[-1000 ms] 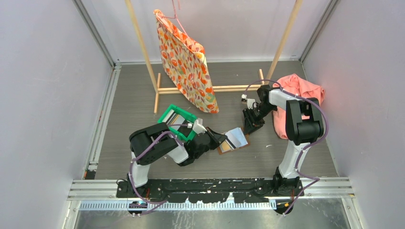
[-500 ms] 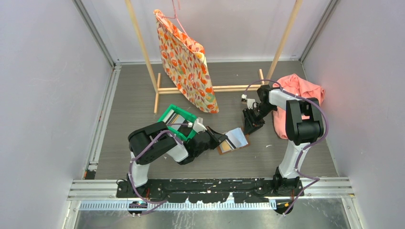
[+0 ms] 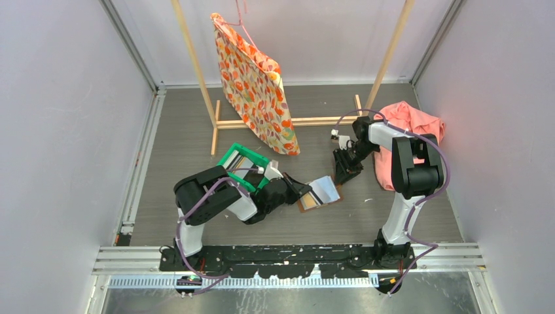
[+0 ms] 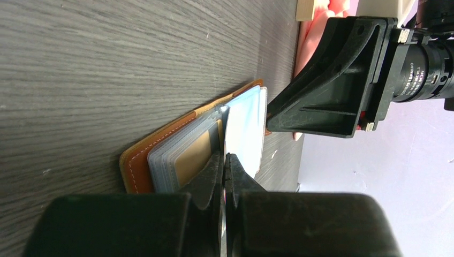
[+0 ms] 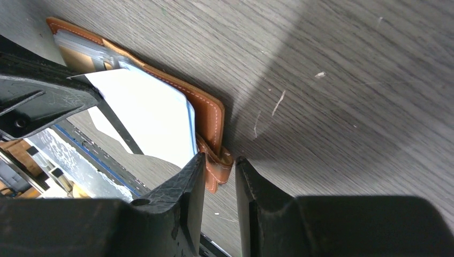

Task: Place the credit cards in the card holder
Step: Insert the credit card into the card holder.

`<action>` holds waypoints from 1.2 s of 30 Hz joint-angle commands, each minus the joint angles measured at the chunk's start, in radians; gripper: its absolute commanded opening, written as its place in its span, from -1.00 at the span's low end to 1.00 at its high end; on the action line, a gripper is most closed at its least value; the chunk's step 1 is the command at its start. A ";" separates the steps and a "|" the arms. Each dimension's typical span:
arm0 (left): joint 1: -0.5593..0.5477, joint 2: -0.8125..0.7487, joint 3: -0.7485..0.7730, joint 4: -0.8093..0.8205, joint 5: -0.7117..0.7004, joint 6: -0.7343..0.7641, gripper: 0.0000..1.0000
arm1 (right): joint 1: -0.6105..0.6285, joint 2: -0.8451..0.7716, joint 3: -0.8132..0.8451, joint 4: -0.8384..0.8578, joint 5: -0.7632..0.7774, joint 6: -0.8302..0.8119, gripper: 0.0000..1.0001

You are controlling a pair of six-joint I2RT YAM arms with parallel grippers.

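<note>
Leather card holder point(image 5: 210, 113) sits between right fingers point(image 5: 179, 209); left fingers point(image 4: 212, 175) pinch card point(image 4: 246, 131).

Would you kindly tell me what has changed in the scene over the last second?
Almost nothing: the left arm edged its elbow slightly leftward in the top view. Nothing was taken hold of or let go. The left gripper stays shut on the light blue card over the open card holder, and the right gripper still clamps the holder's snap tab.
</note>
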State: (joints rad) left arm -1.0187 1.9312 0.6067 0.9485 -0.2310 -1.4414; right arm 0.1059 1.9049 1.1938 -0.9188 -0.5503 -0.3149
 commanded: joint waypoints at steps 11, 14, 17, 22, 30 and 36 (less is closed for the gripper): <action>0.046 -0.004 -0.014 -0.096 0.129 0.027 -0.99 | 0.019 -0.027 0.003 0.006 0.013 0.002 -0.38; 0.065 -0.004 -0.011 -0.095 0.161 0.045 -1.00 | 0.023 -0.024 0.004 0.006 0.010 0.000 -0.38; 0.078 -0.011 -0.001 -0.113 0.191 0.070 -0.99 | 0.026 -0.023 0.006 0.005 0.009 -0.001 -0.38; 0.082 -0.016 0.029 -0.162 0.218 0.109 -1.00 | 0.027 -0.027 0.006 0.003 0.002 -0.001 -0.37; 0.091 0.011 0.048 -0.162 0.262 0.106 -1.00 | 0.028 -0.026 0.006 0.000 -0.008 -0.003 -0.37; 0.104 0.027 0.057 -0.174 0.281 0.083 -0.99 | 0.029 -0.028 0.006 -0.002 -0.012 -0.005 -0.37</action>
State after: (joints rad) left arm -0.9215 1.9255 0.6544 0.8604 0.0242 -1.3785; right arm 0.1291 1.9049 1.1938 -0.9161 -0.5434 -0.3141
